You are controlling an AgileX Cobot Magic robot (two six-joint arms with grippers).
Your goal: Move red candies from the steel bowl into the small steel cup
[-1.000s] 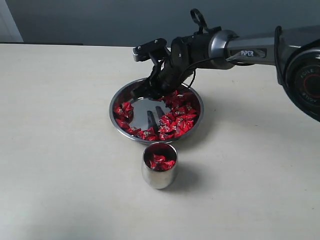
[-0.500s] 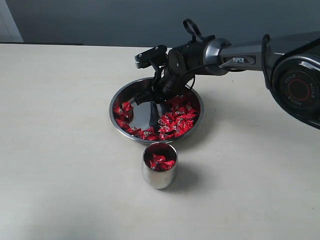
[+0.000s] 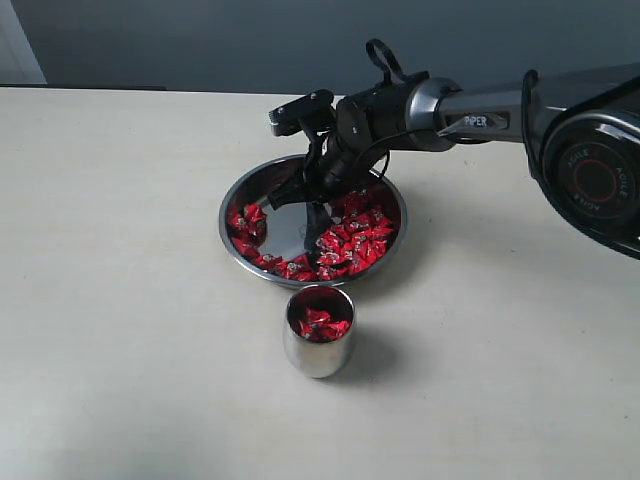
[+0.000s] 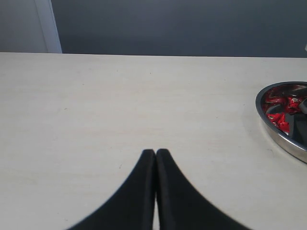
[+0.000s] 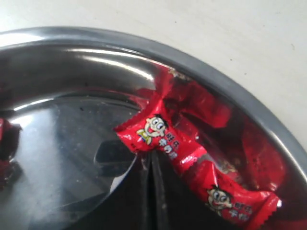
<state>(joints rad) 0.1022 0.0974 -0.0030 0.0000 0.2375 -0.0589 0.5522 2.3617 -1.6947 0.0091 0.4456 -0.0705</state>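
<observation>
The steel bowl (image 3: 224, 215) sits mid-table with several red candies (image 3: 360, 240) heaped along its right and front sides. My right gripper (image 3: 316, 208) reaches down into the bowl from the far side. In the right wrist view its jaws (image 5: 153, 154) are pressed together, and their tips meet on the wrapper edge of a red candy (image 5: 160, 135) lying near the bowl's wall (image 5: 230, 81). The small steel cup (image 3: 318, 352) stands upright just in front of the bowl with a few red candies (image 3: 320, 322) in it. My left gripper (image 4: 156, 151) is shut on nothing over bare table.
The beige table top (image 3: 120, 300) spreads out on all sides of the bowl and cup. The left wrist view catches the bowl's rim (image 4: 278, 136) at its edge. A dark wall runs behind the table's far edge.
The right gripper dipped lower into the bowl and shifted slightly, then closed its jaws at a candy. Bowl, cup and left gripper stayed put.
</observation>
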